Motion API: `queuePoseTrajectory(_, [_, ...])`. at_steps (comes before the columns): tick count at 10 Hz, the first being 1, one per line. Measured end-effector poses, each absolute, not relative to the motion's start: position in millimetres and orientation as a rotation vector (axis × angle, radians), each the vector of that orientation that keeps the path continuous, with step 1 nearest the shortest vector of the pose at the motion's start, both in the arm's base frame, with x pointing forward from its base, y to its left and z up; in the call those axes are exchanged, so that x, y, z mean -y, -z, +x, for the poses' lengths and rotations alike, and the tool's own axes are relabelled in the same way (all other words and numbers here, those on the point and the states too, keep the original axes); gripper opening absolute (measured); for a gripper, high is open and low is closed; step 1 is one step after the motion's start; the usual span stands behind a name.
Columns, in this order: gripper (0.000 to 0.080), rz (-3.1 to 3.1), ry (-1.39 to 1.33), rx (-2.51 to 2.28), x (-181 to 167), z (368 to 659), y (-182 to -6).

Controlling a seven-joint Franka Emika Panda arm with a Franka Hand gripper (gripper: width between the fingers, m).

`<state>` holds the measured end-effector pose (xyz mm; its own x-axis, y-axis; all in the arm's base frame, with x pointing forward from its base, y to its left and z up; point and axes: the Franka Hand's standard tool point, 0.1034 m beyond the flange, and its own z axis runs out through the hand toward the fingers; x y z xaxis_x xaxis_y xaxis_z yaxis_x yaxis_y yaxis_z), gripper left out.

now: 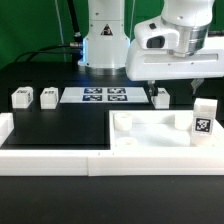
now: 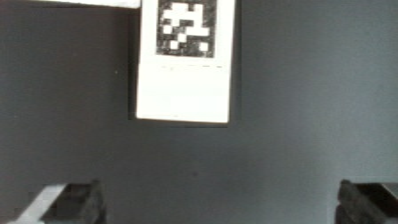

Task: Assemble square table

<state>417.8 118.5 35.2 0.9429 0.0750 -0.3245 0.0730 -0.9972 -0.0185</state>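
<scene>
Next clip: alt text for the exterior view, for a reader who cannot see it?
The robot's open hand hovers over a loose leg behind the white square tabletop, where one tagged leg stands upright at a corner. Two more legs lie beside the marker board.

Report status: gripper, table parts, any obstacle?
Gripper open, empty, over loose leg. Table top flat, upright leg at its corner. Nothing between gripper and leg.
</scene>
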Motion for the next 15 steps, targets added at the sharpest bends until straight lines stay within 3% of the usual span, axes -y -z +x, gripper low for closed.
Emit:
queuePoseTrajectory(3, [0.0649, -3.024, -0.833, 0.094, -116, 415, -33.3])
queuePoseTrajectory(5, [0.0649, -2.92, -1.206, 0.029, -106, 394, -28.3])
queuePoseTrajectory(8, [0.0649, -2.837, -1.439, -0.004, -105, 386, -20.4])
queuePoseTrajectory(14, [0.0649, -2.827, -1.482, -0.178, -98, 379, -5.2])
queuePoseTrajectory(15, [0.0615, -2.827, -1.482, -0.179, -98, 379, -5.1])
